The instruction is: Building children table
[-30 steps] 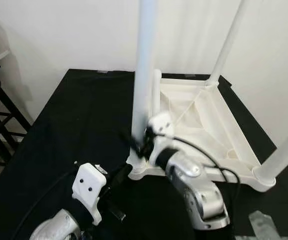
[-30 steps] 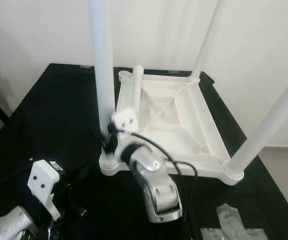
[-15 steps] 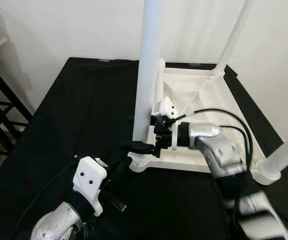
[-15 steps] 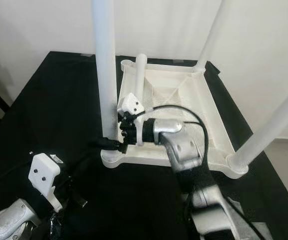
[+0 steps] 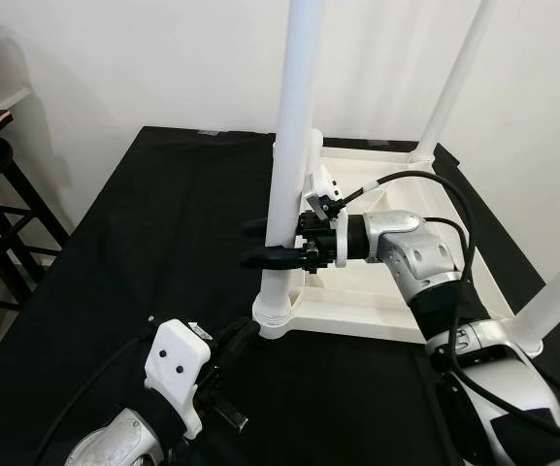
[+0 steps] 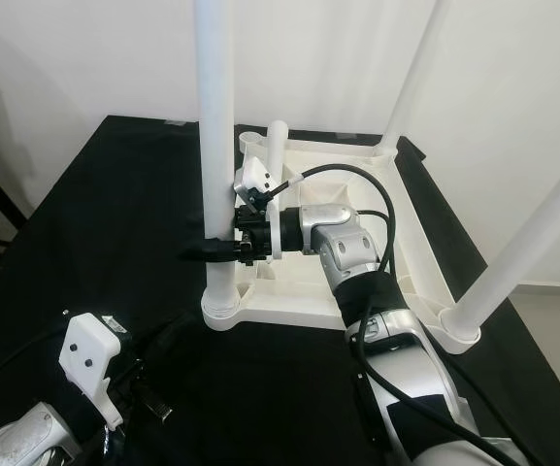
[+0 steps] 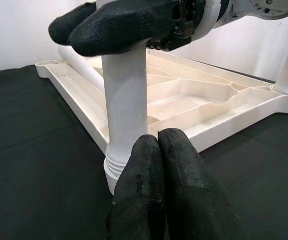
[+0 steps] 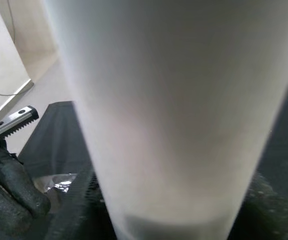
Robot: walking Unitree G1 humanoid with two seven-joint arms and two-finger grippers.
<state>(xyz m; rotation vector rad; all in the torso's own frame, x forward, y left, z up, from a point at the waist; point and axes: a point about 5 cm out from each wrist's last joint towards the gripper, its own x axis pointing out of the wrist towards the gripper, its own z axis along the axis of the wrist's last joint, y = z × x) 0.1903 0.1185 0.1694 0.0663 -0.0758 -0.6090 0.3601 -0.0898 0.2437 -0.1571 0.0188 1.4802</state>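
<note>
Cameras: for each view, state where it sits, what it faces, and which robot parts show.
Left eye, right eye: on the head, looking down at the upturned table on the black cloth; right pincer around the near leg, left arm low.
Left wrist: low by the cloth, along the shut left pincer toward that leg's base.
Right wrist: pressed up to the leg.
Shared: all see the near leg.

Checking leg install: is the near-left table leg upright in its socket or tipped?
Upright. The leg stands vertical in the corner socket of the upturned tabletop; right claw straddles it.
</note>
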